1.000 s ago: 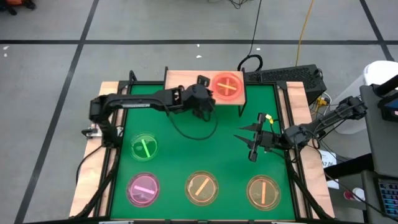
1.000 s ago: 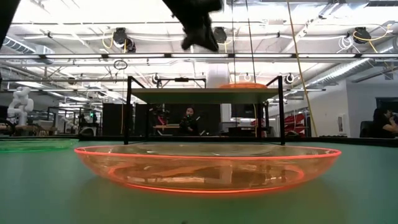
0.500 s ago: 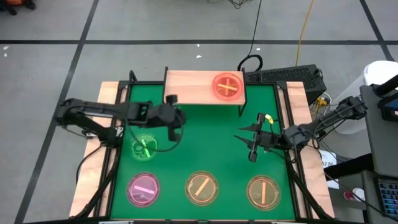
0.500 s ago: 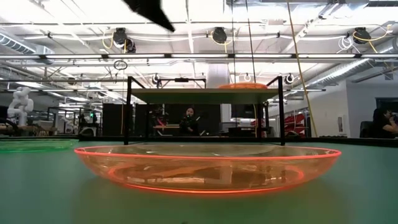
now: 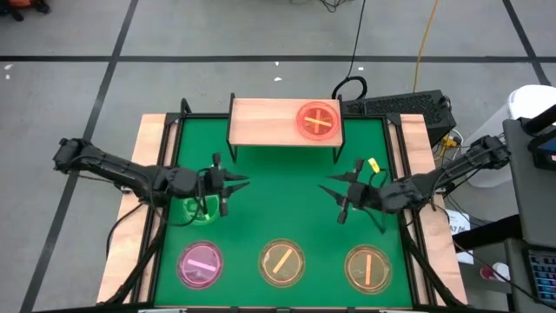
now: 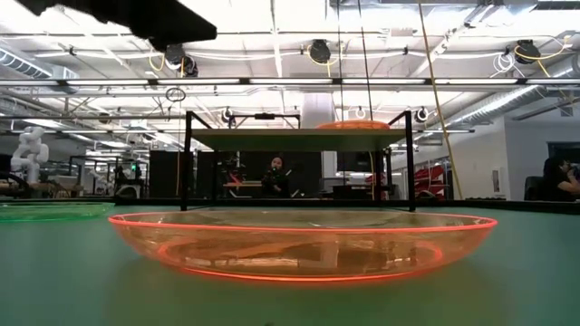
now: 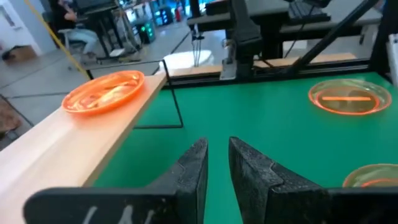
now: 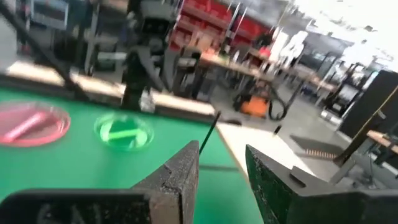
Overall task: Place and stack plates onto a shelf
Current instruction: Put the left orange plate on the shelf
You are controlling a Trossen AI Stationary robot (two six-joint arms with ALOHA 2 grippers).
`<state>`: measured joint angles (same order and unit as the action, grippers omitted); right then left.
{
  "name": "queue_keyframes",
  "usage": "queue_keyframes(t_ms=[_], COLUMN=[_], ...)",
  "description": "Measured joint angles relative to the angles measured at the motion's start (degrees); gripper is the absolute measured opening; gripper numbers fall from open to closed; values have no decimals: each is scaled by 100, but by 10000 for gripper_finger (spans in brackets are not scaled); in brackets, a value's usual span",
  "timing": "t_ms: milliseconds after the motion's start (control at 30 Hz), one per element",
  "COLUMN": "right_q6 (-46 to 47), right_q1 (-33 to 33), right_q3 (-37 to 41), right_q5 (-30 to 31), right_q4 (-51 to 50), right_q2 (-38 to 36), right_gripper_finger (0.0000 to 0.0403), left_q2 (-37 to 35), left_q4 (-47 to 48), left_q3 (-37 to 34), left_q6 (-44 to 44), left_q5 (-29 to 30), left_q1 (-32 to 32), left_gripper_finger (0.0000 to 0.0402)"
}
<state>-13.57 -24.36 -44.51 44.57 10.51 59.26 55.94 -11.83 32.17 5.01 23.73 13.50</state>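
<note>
The left gripper (image 5: 228, 193), jaws narrowly parted and empty, hovers just beside the green plate (image 5: 199, 209); the shelf (image 5: 261, 123) sits well apart.

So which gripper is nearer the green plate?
Left. The left gripper hangs right beside the green plate, partly over it. The right gripper is across the mat, well off to the plate's right.

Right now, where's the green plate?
In the high view the green plate lies on the mat's left side, under the left gripper, with the pink plate just in front of it.
</note>
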Motion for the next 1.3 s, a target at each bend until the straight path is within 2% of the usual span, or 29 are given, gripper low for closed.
queue_keyframes(t_ms=[100,267,400,533,667,767,1000,1100,1300], right_q6=[383,1802,2640,2786,2584,2859,3798,3898,4045], right_q1=[101,336,380,290,162,187,339,338,441], right_q3=[-562,-1428,-1554,-1316,-801,-526,-451,-453,-451], right_q5=[-418,-1885,-2754,-3087,-3510,-4044,-4777,-4820,-5390], right_q4=[-1041,-3136,-3739,-3628,-2672,-2113,-1389,-755,-109], right_q2=[325,829,1166,1496,1948,2330,3078,3375,3866], right_gripper_finger=[114,114,114,114,114,114,114,114,114], left_q2=[-99,-136,-118,-123,-125,-125,-121,-123,-123], left_q4=[-308,-280,-295,-326,-342,-344,-343,-343,-341], left_q3=[-252,-463,-488,-488,-488,-488,-490,-490,-490], left_q6=[40,-231,-291,-327,-332,-345,-343,-341,-343], left_q5=[-19,-14,-19,-14,-16,-16,-16,-16,-15], left_q1=[64,172,271,343,369,369,353,351,351], left_gripper_finger=[72,72,72,72,72,72,72,72,72])
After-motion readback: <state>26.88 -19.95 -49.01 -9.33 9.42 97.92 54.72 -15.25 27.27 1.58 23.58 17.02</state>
